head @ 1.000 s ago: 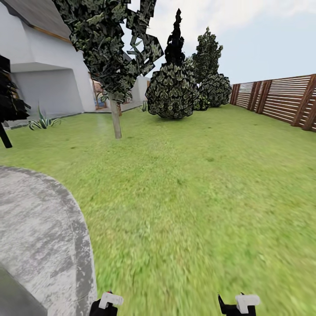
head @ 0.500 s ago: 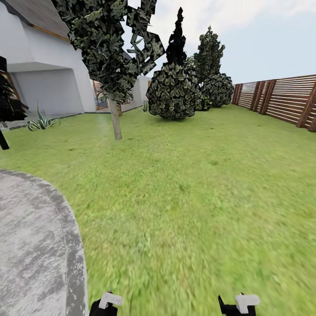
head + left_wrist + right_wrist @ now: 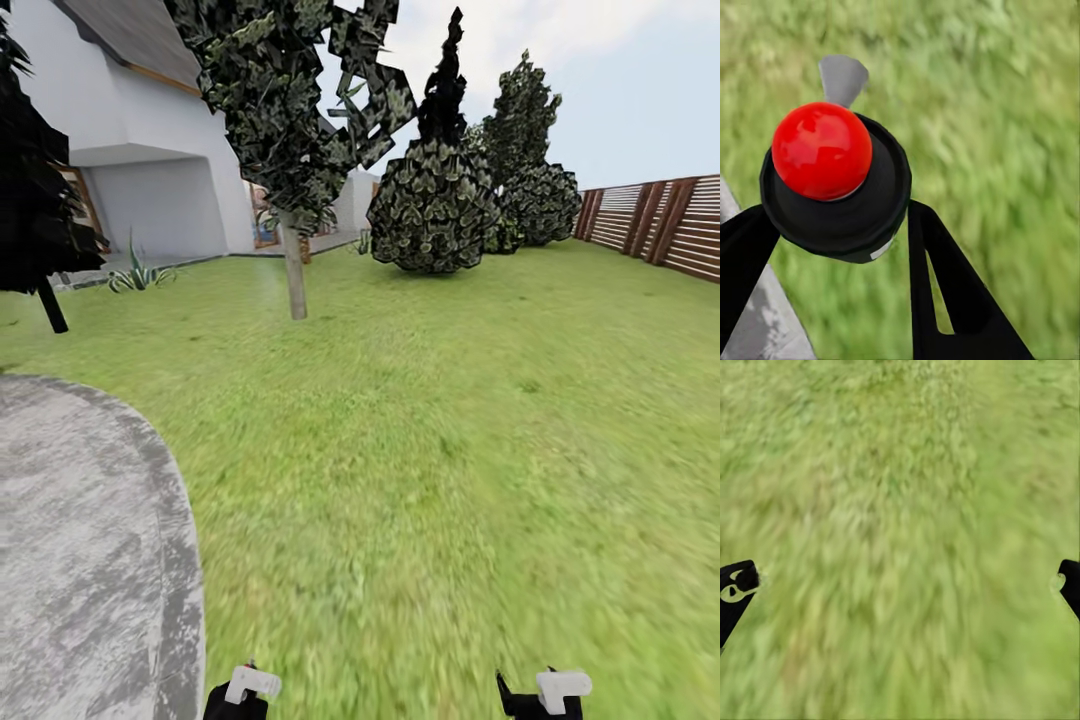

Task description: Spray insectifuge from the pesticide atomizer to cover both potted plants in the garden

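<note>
My left gripper (image 3: 840,216) is shut on the pesticide atomizer (image 3: 832,202), which I see end-on in the left wrist view: a red round knob on a black collar with a grey nozzle behind it. Its black fingers (image 3: 945,285) press the collar from both sides, above grass and a sliver of grey paving. My right gripper (image 3: 900,581) is open over bare lawn, with one fingertip at each edge of the right wrist view. In the head view the garden lawn (image 3: 430,450) spreads ahead. Both arm ends (image 3: 250,690) (image 3: 548,692) sit low at the bottom edge. The potted plants are out of view.
The round grey paved patio (image 3: 80,540) lies at the lower left. A thin-trunked tree (image 3: 295,280) stands ahead, with dark conical shrubs (image 3: 432,210) behind it. A dark tree (image 3: 40,220) and a spiky agave (image 3: 138,275) stand by the white house (image 3: 150,190). A brown slatted fence (image 3: 660,225) runs along the right.
The whole head view has shifted to the right, so the camera has turned left. More of the dark tree and the house shows, and less of the fence. Both arm ends keep their places.
</note>
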### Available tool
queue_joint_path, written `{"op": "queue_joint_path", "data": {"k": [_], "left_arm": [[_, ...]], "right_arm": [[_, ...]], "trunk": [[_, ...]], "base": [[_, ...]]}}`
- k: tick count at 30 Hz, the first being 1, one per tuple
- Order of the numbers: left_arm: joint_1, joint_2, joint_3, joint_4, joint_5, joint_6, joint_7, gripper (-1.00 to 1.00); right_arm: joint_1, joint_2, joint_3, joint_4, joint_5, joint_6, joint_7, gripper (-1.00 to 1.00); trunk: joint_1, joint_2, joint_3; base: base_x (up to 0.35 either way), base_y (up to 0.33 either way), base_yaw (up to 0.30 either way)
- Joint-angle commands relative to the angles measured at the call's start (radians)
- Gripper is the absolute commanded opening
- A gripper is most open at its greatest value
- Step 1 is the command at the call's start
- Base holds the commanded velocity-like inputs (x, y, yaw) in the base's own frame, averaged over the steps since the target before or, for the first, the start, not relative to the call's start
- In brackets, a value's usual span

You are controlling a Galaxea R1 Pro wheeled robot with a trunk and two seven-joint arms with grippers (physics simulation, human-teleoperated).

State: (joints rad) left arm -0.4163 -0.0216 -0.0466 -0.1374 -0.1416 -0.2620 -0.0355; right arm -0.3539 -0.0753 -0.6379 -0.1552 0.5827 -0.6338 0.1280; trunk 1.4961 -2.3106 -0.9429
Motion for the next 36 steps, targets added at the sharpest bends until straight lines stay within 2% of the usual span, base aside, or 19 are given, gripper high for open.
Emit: {"op": "queue_joint_path", "data": {"k": [1, 25, 36], "left_arm": [[-0.001, 0.000, -0.004, 0.001, -0.004, -0.003, 0.002, -1.00], [0.000, 0.009, -0.004, 0.001, -0.002, -0.003, 0.002, -1.00], [0.001, 0.009, -0.004, 0.001, -0.002, -0.003, 0.002, -1.00]], "right_arm": [[0.000, 0.000, -0.008, 0.000, -0.001, -0.003, 0.010, 1.00], [0.000, 0.000, -0.009, 0.000, -0.001, -0.004, 0.009, 1.00], [0.000, 0.000, -0.009, 0.000, -0.001, -0.004, 0.009, 1.00]], "trunk": [[0.000, 0.000, -0.001], [0.000, 0.000, -0.001], [0.000, 0.000, -0.001]], "base": [[0.339, -0.081, 0.120], [0.339, -0.053, 0.008], [0.339, 0.000, 0.220]]}}
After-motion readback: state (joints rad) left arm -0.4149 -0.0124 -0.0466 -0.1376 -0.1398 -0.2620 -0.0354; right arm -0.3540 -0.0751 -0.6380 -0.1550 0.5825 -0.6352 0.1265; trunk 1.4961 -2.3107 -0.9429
